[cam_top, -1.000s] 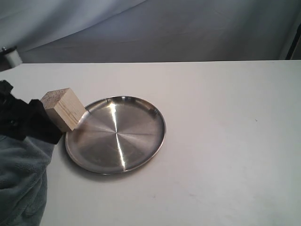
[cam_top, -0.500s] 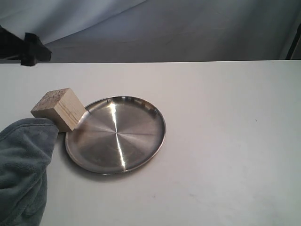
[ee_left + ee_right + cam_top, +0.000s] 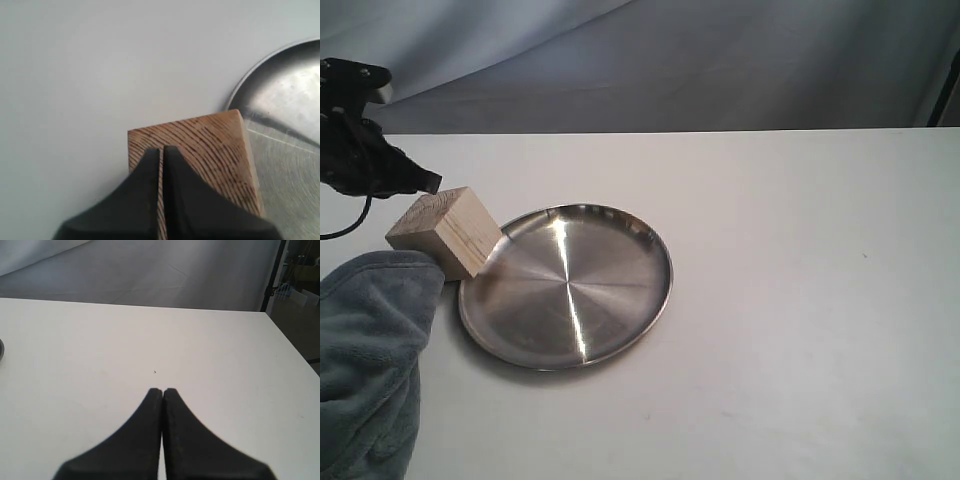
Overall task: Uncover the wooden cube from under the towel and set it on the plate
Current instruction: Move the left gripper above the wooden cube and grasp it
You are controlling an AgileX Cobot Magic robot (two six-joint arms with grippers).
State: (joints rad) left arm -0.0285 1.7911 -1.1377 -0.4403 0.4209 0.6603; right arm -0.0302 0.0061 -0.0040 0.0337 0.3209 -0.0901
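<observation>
The wooden cube (image 3: 445, 232) stands uncovered and tilted, one lower edge propped against the left rim of the steel plate (image 3: 566, 285). The blue-grey towel (image 3: 365, 360) lies heaped at the front left, its top edge touching the cube. My left gripper (image 3: 428, 184) hovers just behind and above the cube, shut with nothing in it. In the left wrist view its closed tips (image 3: 161, 149) sit over the cube's grained top (image 3: 210, 145), with the plate (image 3: 287, 125) beside it. My right gripper (image 3: 162, 390) is shut and empty over bare table; it is out of the exterior view.
The white table (image 3: 800, 300) stretches to the right of the plate. A grey cloth backdrop (image 3: 670, 60) hangs behind the far edge. The right wrist view shows the table's right edge (image 3: 292, 347) and a sliver of grey metal (image 3: 1, 350) at its border.
The left gripper left the towel beside the cube, rose to the upper left, and has now come down close behind the cube. The towel settled in a heap. Cube and plate stayed put.
</observation>
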